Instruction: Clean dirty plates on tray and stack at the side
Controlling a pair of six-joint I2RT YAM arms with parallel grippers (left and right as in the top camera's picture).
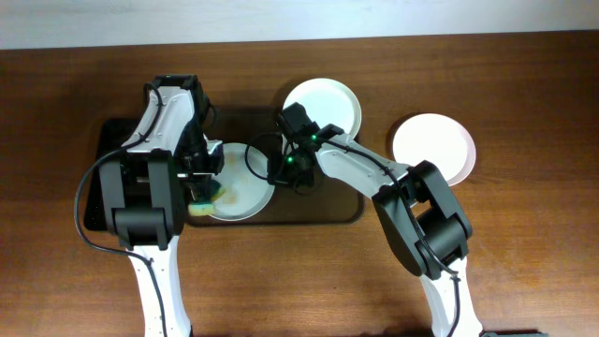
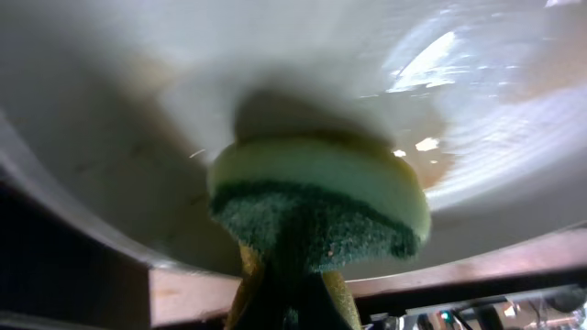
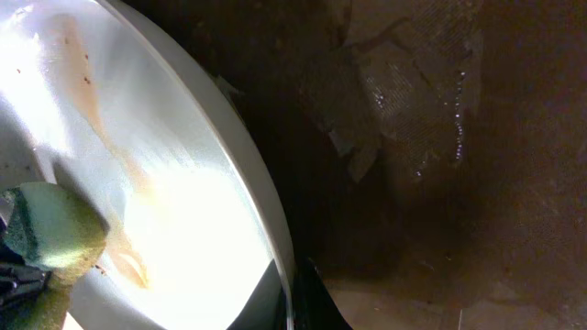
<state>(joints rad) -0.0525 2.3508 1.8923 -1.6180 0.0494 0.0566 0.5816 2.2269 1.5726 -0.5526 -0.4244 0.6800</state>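
On tray, L hand clamps sponge on smeared plate; R hand pinches rim, fingers mostly hidden.

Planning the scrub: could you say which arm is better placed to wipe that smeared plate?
Left: the left gripper presses the sponge on the smeared plate; the right gripper only pinches its rim.

three white plates, one streaked orange-brown, yellow sponge with dark green face, brown tray
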